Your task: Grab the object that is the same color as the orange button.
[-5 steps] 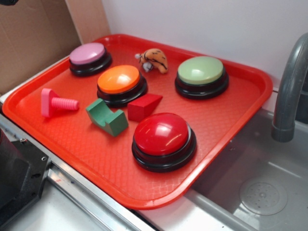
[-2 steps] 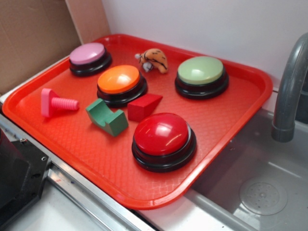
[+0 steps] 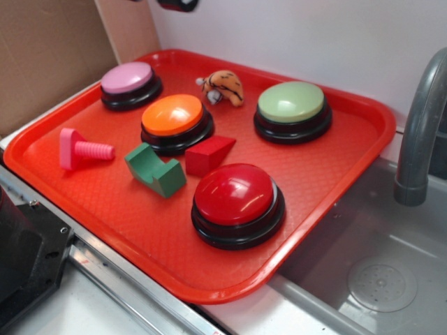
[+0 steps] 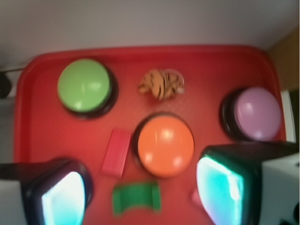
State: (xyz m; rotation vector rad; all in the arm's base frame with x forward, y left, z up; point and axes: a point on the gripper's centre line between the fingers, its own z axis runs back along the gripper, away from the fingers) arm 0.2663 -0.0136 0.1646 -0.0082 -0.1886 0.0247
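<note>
Since a moment ago, only a dark bit of the arm [image 3: 178, 4] has come into view at the top edge; nothing on the tray [image 3: 335, 174] has shifted; the fingers [image 4: 63, 197] hang spread wide and empty, high over the orange button [image 4: 165, 145]; the tiger [image 3: 223, 86] lies at the tray's far side, just beyond that button, near the green button [image 3: 292, 103]; best to advance past the button, centre over the tiger, descend straight, then close across its body.
</note>
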